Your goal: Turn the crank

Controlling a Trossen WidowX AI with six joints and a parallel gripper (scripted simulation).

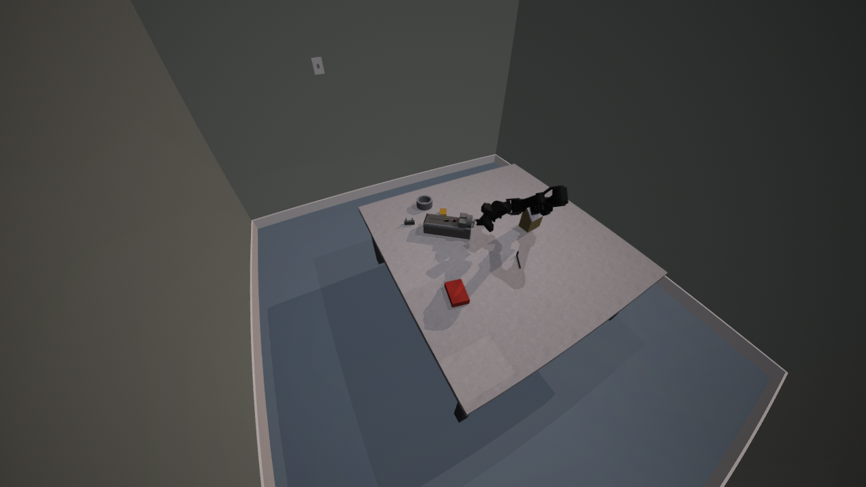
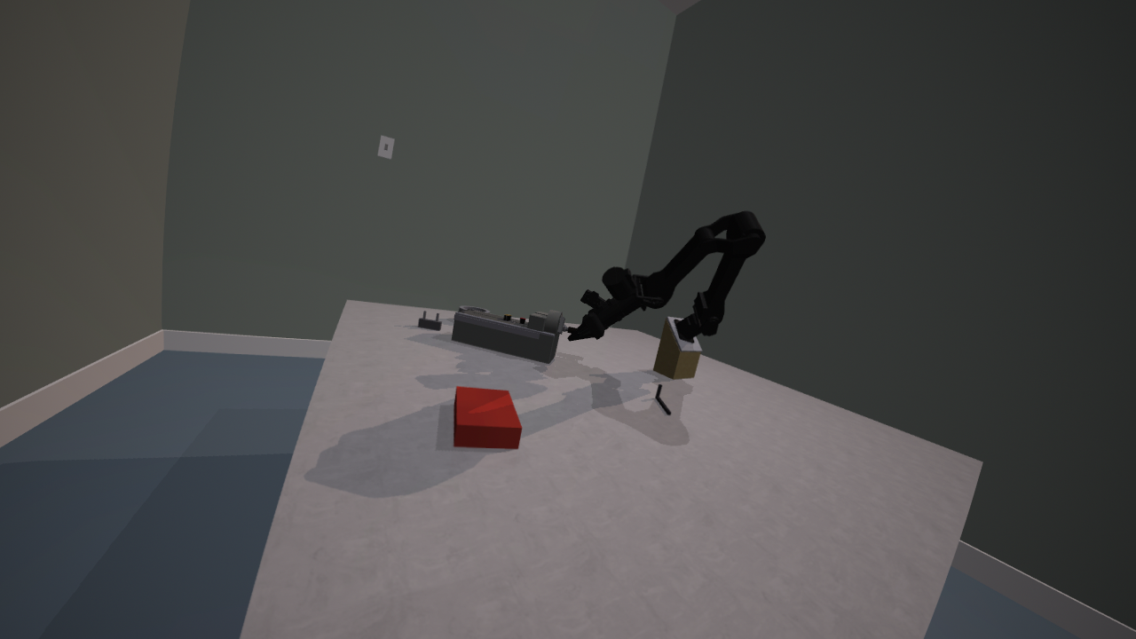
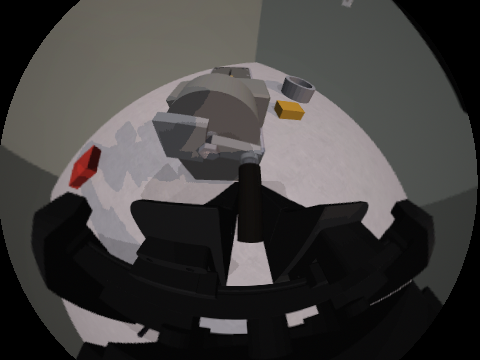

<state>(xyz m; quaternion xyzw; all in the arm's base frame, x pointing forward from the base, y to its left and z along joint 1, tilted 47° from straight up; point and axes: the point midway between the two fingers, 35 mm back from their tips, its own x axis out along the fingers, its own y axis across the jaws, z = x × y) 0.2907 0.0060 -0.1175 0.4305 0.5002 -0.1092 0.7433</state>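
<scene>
The grey machine (image 1: 444, 230) (image 2: 500, 335) (image 3: 212, 171) stands on the table, its round housing and crank at the end facing my arm. The red pointer (image 1: 454, 220) (image 2: 522, 319) sits on the crank side of the brass marks (image 1: 447, 219), visibly apart from them. In the wrist view the housing hides the pointer. The crank arm (image 3: 232, 144) carries a black handle (image 3: 250, 192) that sticks out towards me. My gripper (image 1: 477, 222) (image 2: 570, 335) (image 3: 246, 187) is shut on this handle, one finger on each side.
A yellow block (image 1: 443, 211) (image 3: 289, 110) and a grey ring (image 1: 423, 202) (image 3: 298, 89) lie beside the machine. A small two-pin block (image 1: 409, 222) (image 2: 429, 324) lies beyond its far end. A red block (image 1: 457, 292) (image 2: 485, 419) (image 3: 85, 167) and a black bent rod (image 1: 518, 260) (image 2: 660, 400) lie farther off.
</scene>
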